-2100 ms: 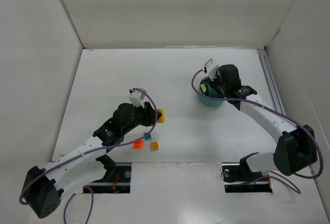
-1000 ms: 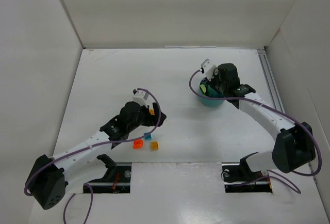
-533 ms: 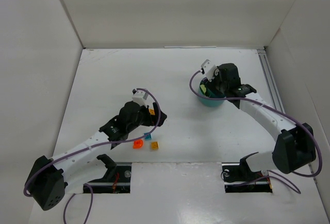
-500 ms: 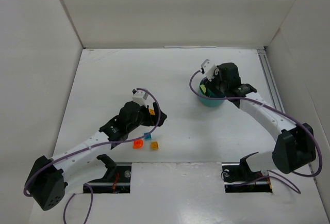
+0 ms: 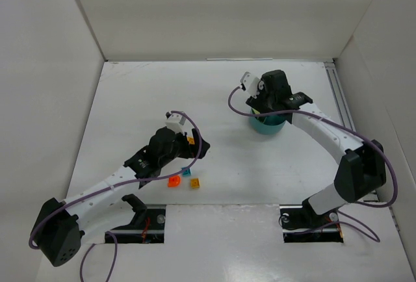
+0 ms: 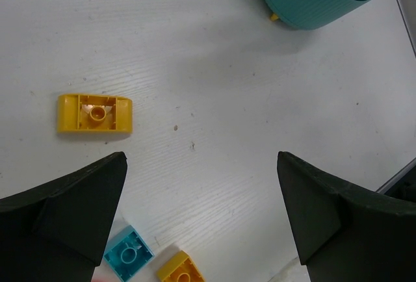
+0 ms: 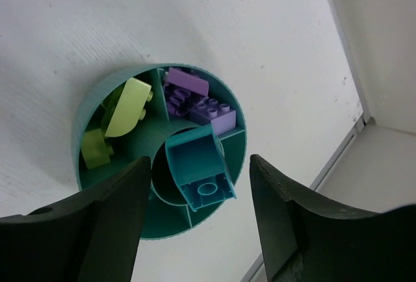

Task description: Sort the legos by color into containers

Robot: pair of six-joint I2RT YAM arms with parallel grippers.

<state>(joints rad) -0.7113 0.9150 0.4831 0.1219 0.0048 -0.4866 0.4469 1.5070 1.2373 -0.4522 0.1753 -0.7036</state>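
My left gripper hangs open over the table with nothing between its fingers. A yellow brick lies just ahead of its left finger. A teal brick and a second yellow brick lie near its base, and an orange brick sits beside them. My right gripper is open above the teal cup. A teal brick lies tilted over the cup's middle, clear of both fingers. Pale green bricks and purple bricks fill separate compartments.
White walls enclose the table on the left, back and right. A metal rail runs along the right edge close to the cup. A tiny yellow piece lies against the cup's foot. The arm bases stand at the near edge.
My right gripper has opened and let go of the teal brick over the cup, and its wrist has swung left. My left gripper has opened wider, staying about where it was.
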